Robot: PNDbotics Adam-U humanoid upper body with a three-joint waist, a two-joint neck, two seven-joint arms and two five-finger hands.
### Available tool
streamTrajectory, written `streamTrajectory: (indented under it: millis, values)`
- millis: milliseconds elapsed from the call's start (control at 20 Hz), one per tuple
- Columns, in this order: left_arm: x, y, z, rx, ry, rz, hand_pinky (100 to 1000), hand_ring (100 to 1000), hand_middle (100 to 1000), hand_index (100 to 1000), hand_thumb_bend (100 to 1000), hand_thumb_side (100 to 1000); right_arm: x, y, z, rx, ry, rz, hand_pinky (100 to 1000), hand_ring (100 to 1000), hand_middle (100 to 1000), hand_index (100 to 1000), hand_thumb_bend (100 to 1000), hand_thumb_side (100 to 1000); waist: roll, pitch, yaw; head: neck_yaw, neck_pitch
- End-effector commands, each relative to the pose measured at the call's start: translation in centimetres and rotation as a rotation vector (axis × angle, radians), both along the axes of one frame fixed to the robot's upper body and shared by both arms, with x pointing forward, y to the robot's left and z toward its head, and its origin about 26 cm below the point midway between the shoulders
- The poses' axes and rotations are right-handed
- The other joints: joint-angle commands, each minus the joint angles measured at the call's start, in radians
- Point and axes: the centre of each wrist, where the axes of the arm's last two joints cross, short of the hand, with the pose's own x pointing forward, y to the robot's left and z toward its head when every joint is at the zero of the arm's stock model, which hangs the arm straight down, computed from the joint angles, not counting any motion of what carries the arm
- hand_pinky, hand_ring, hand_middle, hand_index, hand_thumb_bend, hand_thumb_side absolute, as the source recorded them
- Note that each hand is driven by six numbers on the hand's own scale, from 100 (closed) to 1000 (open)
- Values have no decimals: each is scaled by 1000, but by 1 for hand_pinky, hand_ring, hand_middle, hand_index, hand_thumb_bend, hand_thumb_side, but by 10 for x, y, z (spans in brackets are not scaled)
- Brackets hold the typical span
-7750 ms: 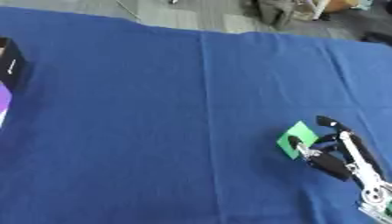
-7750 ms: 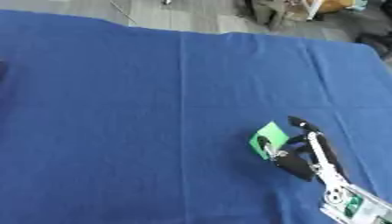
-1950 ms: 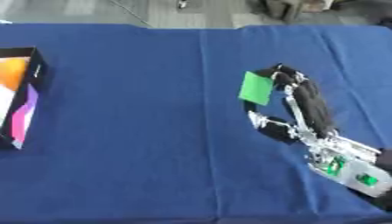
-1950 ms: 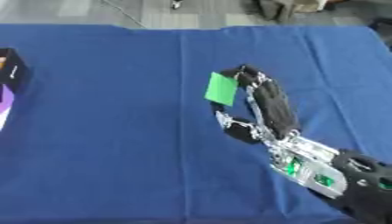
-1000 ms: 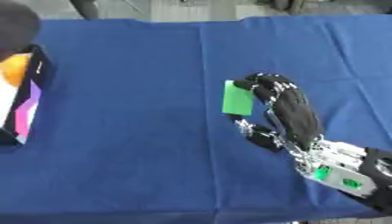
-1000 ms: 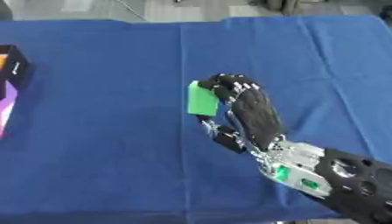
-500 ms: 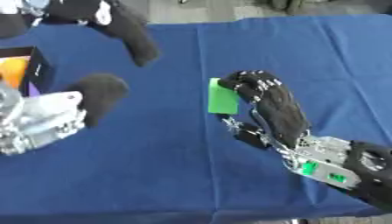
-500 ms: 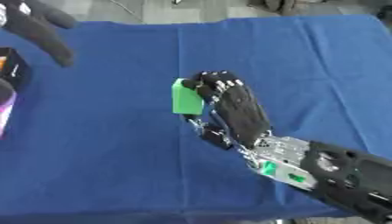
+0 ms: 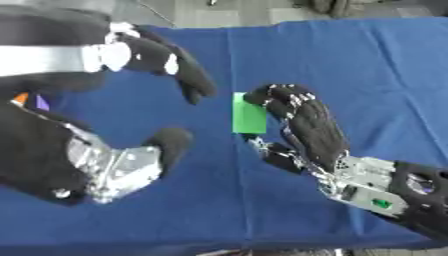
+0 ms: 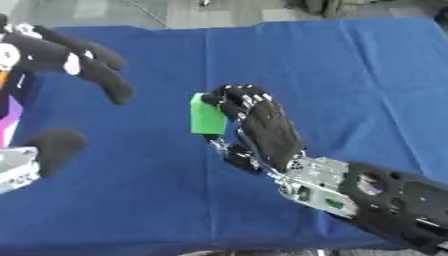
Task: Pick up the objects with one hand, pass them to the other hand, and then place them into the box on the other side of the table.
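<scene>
A green block point(image 9: 249, 114) is held up over the blue table point(image 9: 367, 65), pinched at its right edge by my right hand point(image 9: 306, 131), which comes in from the lower right with its back toward the camera. My left hand point(image 9: 157, 67) is raised on the left, open, with its fingers spread above and its thumb point(image 9: 168, 143) below. It faces the block with a gap between them. The box point(image 10: 9, 112) shows only as a purple and orange sliver at the left edge, mostly hidden by the left arm.
The blue cloth covers the whole table. A grey floor and a dark object lie beyond the far edge at the top. The left forearm fills the lower left of the left eye view.
My right hand has carried the green block further left and toward the middle. My left hand has risen from the left and spread open close to the block.
</scene>
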Motion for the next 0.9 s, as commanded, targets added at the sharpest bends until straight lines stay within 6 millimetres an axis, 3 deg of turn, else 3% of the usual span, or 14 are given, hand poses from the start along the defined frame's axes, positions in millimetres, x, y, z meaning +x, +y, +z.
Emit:
streamTrajectory:
  millis: [50,350,900]
  values:
    - [15,-4,-1,-13,-19,26,954,1000,759,897,100,715,-3,0,0,32,-86,-71,543,579,632,631,100,122,2,-16,-4,0,-3]
    - [46,-10,-17,-48,3,77,964,1000,753,897,100,715,-8,2,-7,-9,-102,-46,584,599,631,629,100,133,6,-12,-20,5,-1]
    - [67,-21,-34,-50,51,59,979,1000,757,900,100,817,-14,3,-13,-135,-214,-20,651,638,622,618,100,129,11,-14,-31,6,5]
